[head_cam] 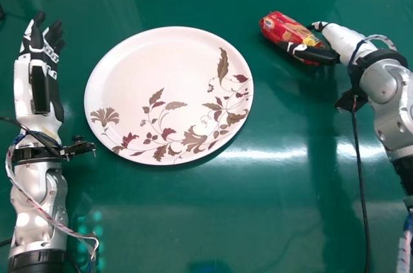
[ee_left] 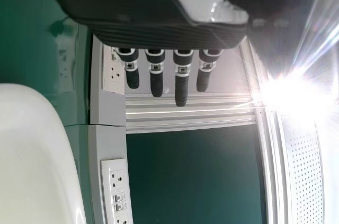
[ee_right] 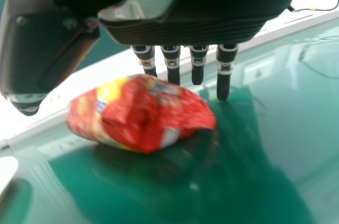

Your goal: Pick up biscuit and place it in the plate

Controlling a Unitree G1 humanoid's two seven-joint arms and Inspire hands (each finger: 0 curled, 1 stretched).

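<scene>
The right hand [head_cam: 341, 38], thumb and straight fingers spread, brackets a red biscuit packet [head_cam: 284, 26]. The left hand [head_cam: 40, 82] (fingers straight) flanks a floral-patterned plate [head_cam: 148, 70].

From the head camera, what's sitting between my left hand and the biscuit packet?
The plate lies between the left hand and the biscuit packet in the head view, with green tabletop on either side of it.

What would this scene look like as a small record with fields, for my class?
surface: green table
plate: round, pale, leaf-and-flower pattern
biscuit packet: red and yellow, right of the plate
right hand: at the packet, fingers straight
left hand: left of the plate, fingers straight
task state: packet not yet on plate
</scene>
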